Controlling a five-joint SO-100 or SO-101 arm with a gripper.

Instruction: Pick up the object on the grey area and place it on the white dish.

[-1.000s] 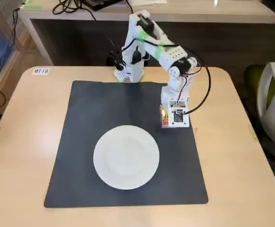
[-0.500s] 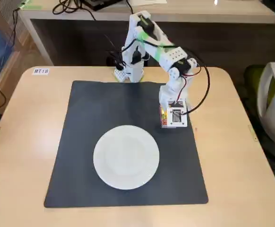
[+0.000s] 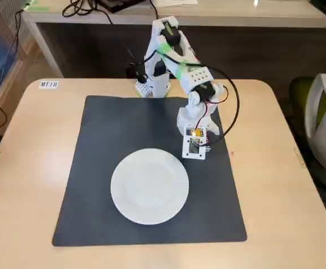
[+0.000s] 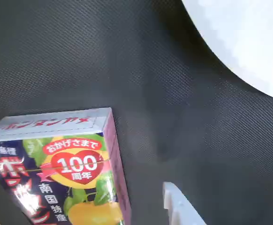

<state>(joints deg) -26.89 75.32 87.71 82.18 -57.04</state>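
Note:
My gripper [image 3: 195, 136] points down over the grey mat [image 3: 101, 168], just right of the white plate's [image 3: 149, 186] far rim. It is open by the candy packet [image 3: 194, 149], which rests on the mat. In the wrist view the packet [image 4: 66, 164] fills the lower left. It is a small box with a white end, purple sides, yellow fruit and a red heart band with lettering. One white fingertip [image 4: 179, 211] shows at the bottom edge; the other is hidden. The plate's rim [image 4: 249, 42] is at the upper right, over the mat [image 4: 80, 56].
The arm's base [image 3: 153, 85] stands at the mat's far edge, with cables behind it. The light wooden table [image 3: 28, 145] surrounds the mat. A white and green chair [image 3: 325, 117] stands at the right, and a desk [image 3: 219, 11] runs along the back.

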